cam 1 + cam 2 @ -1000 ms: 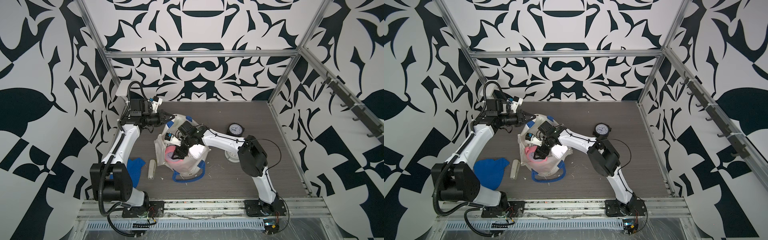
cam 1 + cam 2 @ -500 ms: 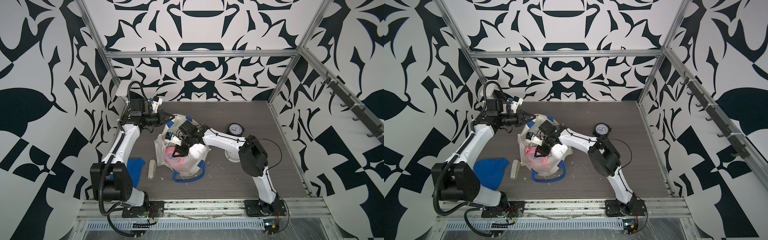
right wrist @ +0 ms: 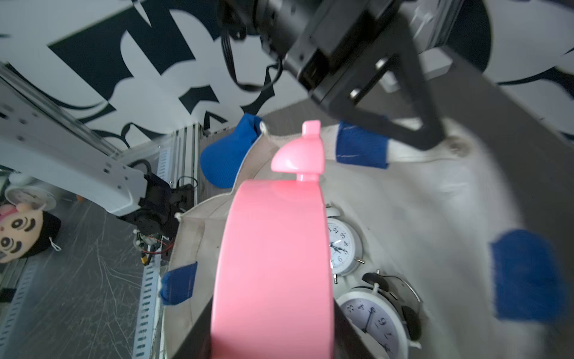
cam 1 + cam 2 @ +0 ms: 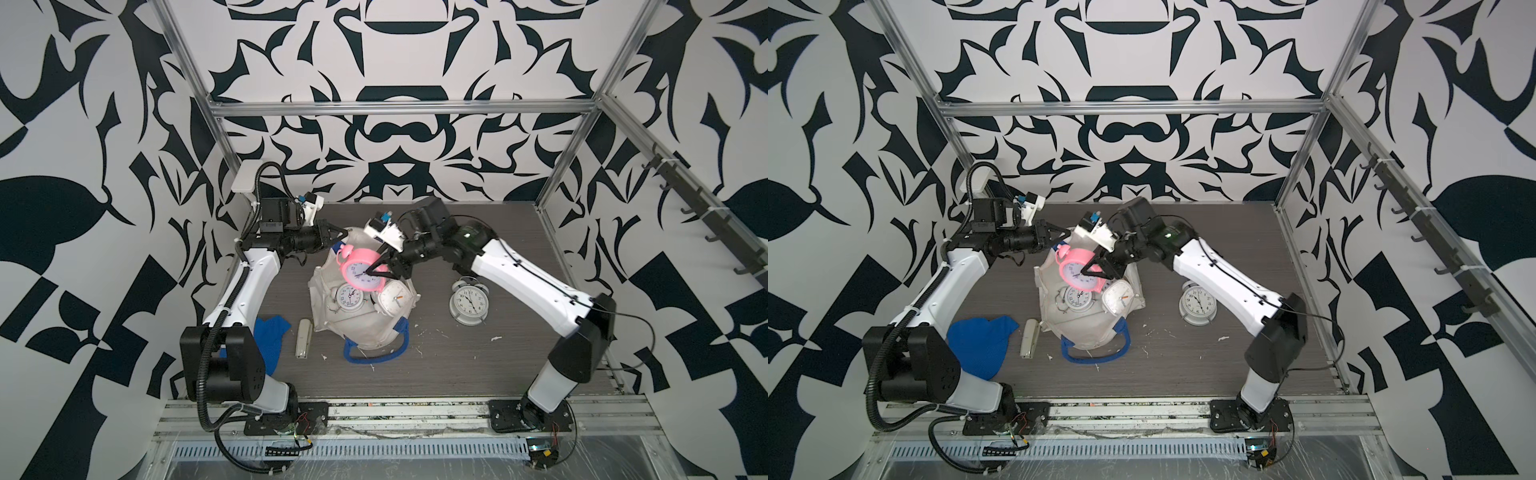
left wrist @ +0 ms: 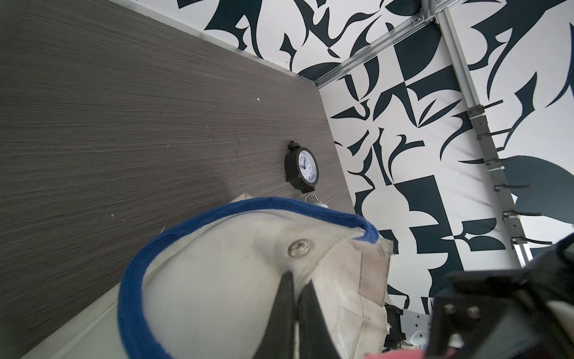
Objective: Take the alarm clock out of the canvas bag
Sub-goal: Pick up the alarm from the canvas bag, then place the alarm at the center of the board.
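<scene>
Jaws of the left gripper (image 4: 338,234) are pinched tight on the far rim of the canvas bag (image 4: 361,328), beside its snap button. Left of the bag I see a blue cloth (image 4: 270,332). Over the bag's open mouth the right gripper (image 4: 375,271) grasps the pink alarm clock (image 4: 356,270). Inside the bag sit a silver twin-bell clock (image 4: 348,297) and a white square clock (image 4: 395,296). Right of the bag sits a white round clock (image 4: 468,301).

Blue cloth (image 4: 272,332) just beside a small beige object (image 4: 304,337)

White arm links (image 4: 249,286), black joints (image 4: 582,336), black corrugated cable (image 4: 202,374).
</scene>
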Controlling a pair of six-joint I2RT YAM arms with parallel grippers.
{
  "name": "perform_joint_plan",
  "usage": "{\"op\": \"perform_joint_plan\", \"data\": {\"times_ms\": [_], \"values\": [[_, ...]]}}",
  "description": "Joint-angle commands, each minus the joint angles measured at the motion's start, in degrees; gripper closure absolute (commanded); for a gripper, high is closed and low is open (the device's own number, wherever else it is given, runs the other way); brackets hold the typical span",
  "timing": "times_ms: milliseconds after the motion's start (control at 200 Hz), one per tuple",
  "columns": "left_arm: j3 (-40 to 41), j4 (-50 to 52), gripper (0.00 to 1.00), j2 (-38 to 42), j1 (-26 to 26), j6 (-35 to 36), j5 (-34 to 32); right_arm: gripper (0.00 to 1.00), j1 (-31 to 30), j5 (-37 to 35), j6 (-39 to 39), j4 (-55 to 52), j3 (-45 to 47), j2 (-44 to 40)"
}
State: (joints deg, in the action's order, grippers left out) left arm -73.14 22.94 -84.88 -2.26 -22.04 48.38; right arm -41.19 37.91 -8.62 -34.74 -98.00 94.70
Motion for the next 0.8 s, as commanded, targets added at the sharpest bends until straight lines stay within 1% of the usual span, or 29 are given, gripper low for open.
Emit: {"op": "perform_joint_plan", "data": {"times_ms": [0,90,285,350,440,515,640,795], "values": [[-1.4,-2.4,1.0,1.0,0.2,0.6,0.7,0.6,4.1,4.0,6.2,2.7,1.2,-5.7],[-1.5,-2.6,1.0,0.9,0.2,0.3,0.8,0.61,9.6,5.2,12.3,6.7,3.1,-9.5],[-1.7,-2.8,1.0,0.7,0.2,0.1,0.8,0.63,24.1,9.0,28.6,22.1,11.8,-16.7],[-1.7,-2.8,1.0,0.6,0.2,0.1,0.8,0.63,27.8,8.6,32.5,25.0,14.1,-18.0],[-1.9,-2.7,1.0,0.6,0.2,0.0,1.0,0.63,34.1,6.9,39.8,29.9,18.4,-19.3],[-1.9,-2.9,1.0,0.6,0.2,-0.1,1.1,0.64,39.5,5.0,45.2,32.0,22.2,-20.1],[-1.7,-3.2,1.0,0.6,0.2,-0.1,1.1,0.65,46.6,1.4,49.3,33.9,28.9,-22.2],[-1.7,-3.4,1.0,0.5,0.2,-0.3,1.4,0.65,53.4,-2.2,49.2,32.7,35.4,-23.5]]}}
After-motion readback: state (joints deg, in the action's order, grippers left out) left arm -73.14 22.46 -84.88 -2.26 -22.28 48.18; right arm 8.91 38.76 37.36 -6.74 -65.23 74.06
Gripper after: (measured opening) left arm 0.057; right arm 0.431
